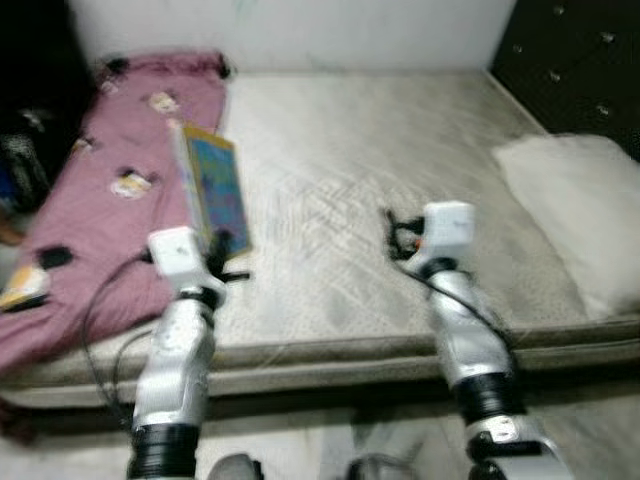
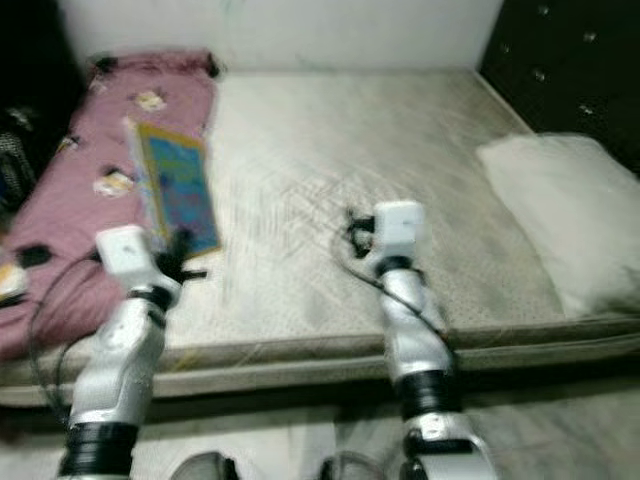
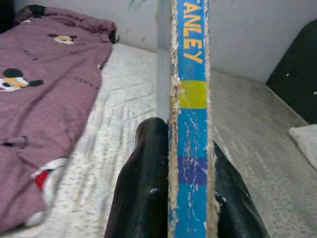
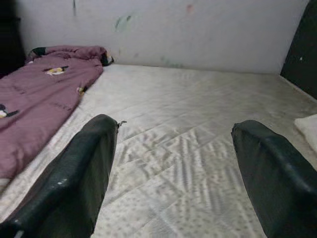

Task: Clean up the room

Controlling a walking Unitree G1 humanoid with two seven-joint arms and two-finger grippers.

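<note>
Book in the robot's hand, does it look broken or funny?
Yes. The book looks worn: its blue spine is scuffed and the edges are frayed and peeling. The left tool pinches it by the spine, holding it up over the bed beside the purple blanket. The right tool is open, holding nothing.

Two silver, segmented arms with black ribbed collars near their bases. White box-shaped wrist housings; orange marking on the right one. Black cable looping beside the left arm. Left gripper (image 1: pixel 222 252) and right gripper (image 4: pixel 171 173): long, glossy black fingers.
</note>
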